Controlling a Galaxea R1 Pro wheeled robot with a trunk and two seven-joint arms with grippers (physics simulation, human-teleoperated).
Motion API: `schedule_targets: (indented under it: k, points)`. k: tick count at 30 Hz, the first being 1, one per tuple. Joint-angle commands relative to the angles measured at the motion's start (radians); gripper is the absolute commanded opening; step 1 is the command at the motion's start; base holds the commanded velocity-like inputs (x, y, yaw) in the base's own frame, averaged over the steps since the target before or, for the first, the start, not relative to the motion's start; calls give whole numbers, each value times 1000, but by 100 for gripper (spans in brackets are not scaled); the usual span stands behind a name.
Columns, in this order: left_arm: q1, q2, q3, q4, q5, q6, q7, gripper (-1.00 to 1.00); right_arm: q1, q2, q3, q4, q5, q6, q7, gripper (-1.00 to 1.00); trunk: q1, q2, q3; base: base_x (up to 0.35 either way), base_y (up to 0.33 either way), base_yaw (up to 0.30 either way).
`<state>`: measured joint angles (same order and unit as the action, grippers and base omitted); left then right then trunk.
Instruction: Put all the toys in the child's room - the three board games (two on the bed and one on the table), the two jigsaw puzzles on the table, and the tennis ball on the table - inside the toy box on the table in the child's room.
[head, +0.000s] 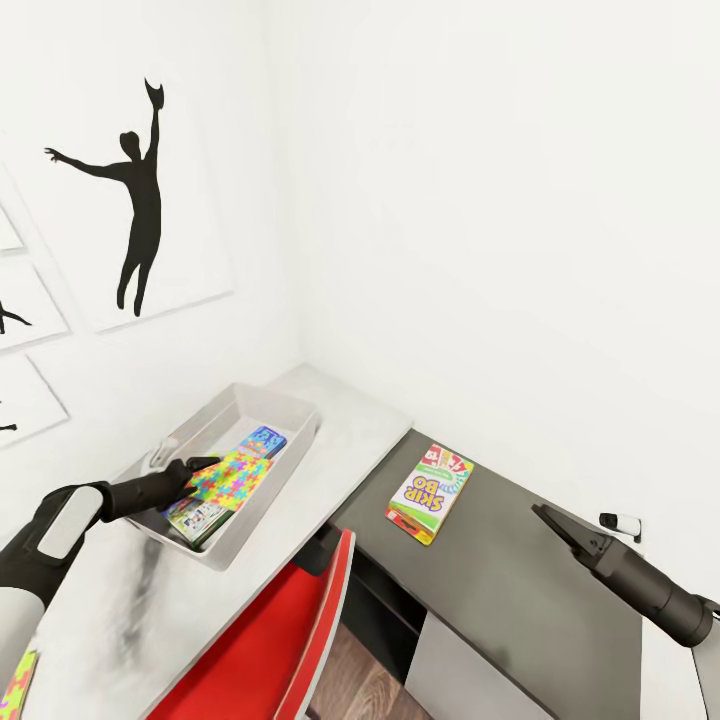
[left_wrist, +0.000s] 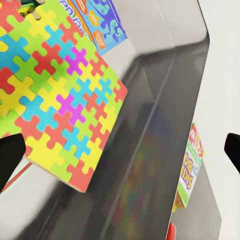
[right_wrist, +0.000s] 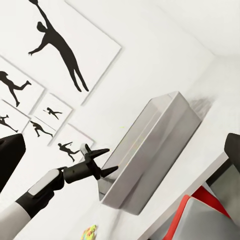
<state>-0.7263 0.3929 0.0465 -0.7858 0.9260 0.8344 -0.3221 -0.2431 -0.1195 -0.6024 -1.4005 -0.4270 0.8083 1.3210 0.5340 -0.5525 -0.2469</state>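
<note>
The grey toy box (head: 285, 415) stands on the pale table (head: 370, 430) in the corner. In it lie a blue board game (head: 264, 439), a jigsaw puzzle (head: 235, 474) tilted on top, and another board game (head: 194, 519). My left gripper (head: 190, 465) hovers open over the box, just behind the puzzle (left_wrist: 65, 100), with its fingers wide apart. The SKIP BO board game (head: 430, 492) lies on the dark lower section. To its right my right gripper (head: 550, 520) hangs open and empty. A second puzzle (head: 18, 685) lies at the table's near end. The tennis ball and the bed are out of view.
A red and white swivel chair (head: 290, 640) stands against the table's front edge below the toy box. Black silhouette pictures (head: 140, 200) hang on the left wall. A small white fitting (head: 622, 522) sits at the wall beyond my right gripper.
</note>
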Motion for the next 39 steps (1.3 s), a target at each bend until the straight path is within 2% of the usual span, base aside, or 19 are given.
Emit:
schedule_targets:
  k: [1, 7, 11, 19, 20, 23, 24, 26, 27, 29, 32, 33, 37, 38, 39]
  points:
    - [-1, 1, 3, -1, -2, 6, -5, 100, -1, 0, 0, 0, -3, 8, 1, 100, 0, -1, -2, 0, 0, 0]
    - [-1, 11, 8, -6, 4, 7, -15, 100, -1, 0, 0, 0, -2, 8, 1, 100, 0, -1, -2, 0, 0, 0]
    - [0, 33, 24, -27, 9, 15, -62, 100, -1, 0, 0, 0, -2, 8, 2, 100, 0, -1, -2, 0, 0, 0]
    - [13, 129, 33, -91, 5, 81, -302, 100, -1, 0, 0, -2, -5, 7, 7, 100, 0, -1, -1, 0, 0, 0]
    - [16, 149, 32, -94, 3, 89, -354, 100, -1, 0, 0, -3, -4, 7, 15, 100, 0, -1, -1, 0, 0, 0]
    - [31, 182, 32, -99, 1, 96, -433, 100, 1, 0, -1, -4, -2, 6, 38, 100, 0, -1, 2, 0, 0, 0]
    - [39, 194, 31, -102, 1, 97, -461, 100, 2, 0, -1, -4, -1, 5, 48, 100, 0, -1, 4, 0, 0, 0]
    - [75, 234, 31, -114, -1, 99, -567, 100, 7, 0, -8, -4, 1, 3, 75, 100, 0, -1, 6, 0, 0, 0]
    - [86, 243, 31, -116, -1, 98, -592, 100, 8, 0, -12, -4, 1, 3, 79, 100, 0, -1, 8, 0, 0, 0]
    - [137, 277, 30, -120, -4, 88, -677, 100, 14, 1, -23, -5, 2, 3, 88, 100, 0, -1, 11, 0, 0, 0]
    - [183, 294, 31, -125, -4, 64, -726, 100, 20, 1, -28, -6, 2, 2, 92, 100, 0, -1, 16, 0, 0, 0]
    - [215, 302, 31, -127, -4, 41, -758, 100, 22, 1, -29, -7, 2, 2, 94, 100, 0, -1, 17, 0, 0, 0]
    - [275, 310, 31, -130, -4, -6, -842, 100, 25, 1, -31, -7, 2, 1, 96, 100, 0, -1, 24, 0, 0, 0]
    - [290, 311, 31, -130, -5, -16, -868, 100, 25, 1, -32, -7, 2, 1, 97, 100, 0, -1, 25, 0, 0, 0]
    - [316, 313, 31, -131, -5, -38, -923, 100, 26, 1, -32, -8, 2, 1, 97, 100, 0, -1, 27, 0, 0, 0]
